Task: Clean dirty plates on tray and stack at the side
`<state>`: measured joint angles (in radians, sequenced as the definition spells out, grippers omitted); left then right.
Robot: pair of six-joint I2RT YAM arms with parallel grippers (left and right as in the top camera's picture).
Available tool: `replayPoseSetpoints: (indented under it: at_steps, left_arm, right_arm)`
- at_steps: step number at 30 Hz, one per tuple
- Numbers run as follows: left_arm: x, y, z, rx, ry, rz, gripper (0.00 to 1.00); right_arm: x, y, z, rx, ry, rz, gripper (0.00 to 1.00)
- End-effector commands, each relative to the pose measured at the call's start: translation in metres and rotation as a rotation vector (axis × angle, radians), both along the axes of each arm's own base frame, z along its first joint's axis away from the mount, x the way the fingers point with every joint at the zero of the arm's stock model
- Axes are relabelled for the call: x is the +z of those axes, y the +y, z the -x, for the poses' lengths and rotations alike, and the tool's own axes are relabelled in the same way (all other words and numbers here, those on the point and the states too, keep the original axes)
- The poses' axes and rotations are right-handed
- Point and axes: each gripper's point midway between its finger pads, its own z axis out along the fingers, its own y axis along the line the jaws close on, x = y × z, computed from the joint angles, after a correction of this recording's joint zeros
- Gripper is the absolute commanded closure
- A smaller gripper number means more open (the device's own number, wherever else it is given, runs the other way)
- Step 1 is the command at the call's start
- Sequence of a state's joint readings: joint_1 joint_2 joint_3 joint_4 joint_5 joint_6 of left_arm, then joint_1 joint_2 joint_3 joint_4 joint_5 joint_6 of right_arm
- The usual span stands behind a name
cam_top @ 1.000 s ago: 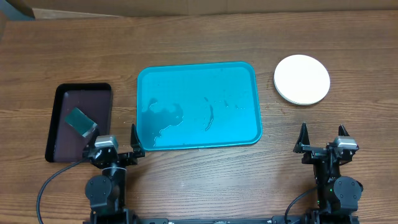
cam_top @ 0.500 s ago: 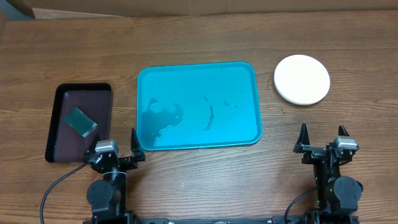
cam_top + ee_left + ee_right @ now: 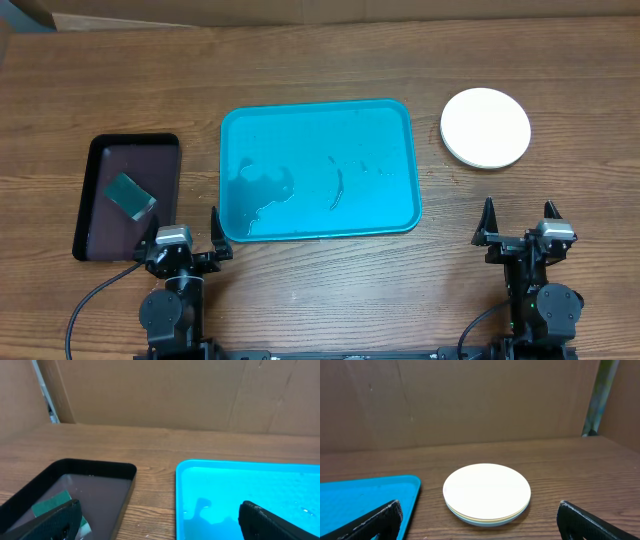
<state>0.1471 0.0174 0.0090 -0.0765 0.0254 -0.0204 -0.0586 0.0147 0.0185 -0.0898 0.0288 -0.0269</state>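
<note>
- White on top: plates (image 3: 485, 127) in one neat stack on the table (image 3: 300, 60), at its right side, just beside the short right edge of the tray (image 3: 300, 125) but not touching it.
- Straight ahead of the right hand (image 3: 519, 222) and a little to its left, well apart from it; framed between its two dark fingers (image 3: 375, 520) in the wrist view.
- Round, shallow and matte, with a clean top face; below the white rim, a second edge with a faint yellow-green tint; lower layers too thin to tell apart for sure.
- Right hand spread wide, gripping nothing, held well above the table at the near edge.
- Turquoise, rectangular, round-cornered tray at mid-table, long sides running left to right; wet patches and a dark curved streak on its floor, mostly in the near half.
- Left hand (image 3: 180, 232) also spread wide and gripping nothing, at the near edge, with the tray's near-left corner just ahead and to its right.
- Far across the table from the left hand, the whole tray between it and the plates.
- Black tray (image 3: 135, 140) ahead and to the left of the left hand, near the tray's left edge, with a green sponge (image 3: 130, 195) lying tilted inside it, in the near half.
- Brown cardboard (image 3: 150, 390) upright behind the table's far edge in both wrist views.
</note>
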Motion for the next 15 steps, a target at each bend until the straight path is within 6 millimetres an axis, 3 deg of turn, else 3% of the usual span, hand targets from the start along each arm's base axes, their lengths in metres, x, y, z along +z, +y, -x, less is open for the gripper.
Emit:
replayPoseSetpoints:
  at_steps: [1,6,15]
  left_arm:
    - [0.0,-0.002,0.0,-0.008,-0.001,-0.045,0.0]
    - [0.0,-0.013,-0.001,-0.057,0.002,-0.093,0.0]
    - [0.0,-0.012,-0.001,-0.052,0.003,-0.088,0.0]
  right_arm:
    - [-0.001,0.0,0.0,0.0,-0.007,0.008,0.0]
    - [-0.001,0.0,0.0,0.0,-0.007,0.008,0.0]
    - [-0.001,0.0,0.0,0.0,-0.007,0.008,0.0]
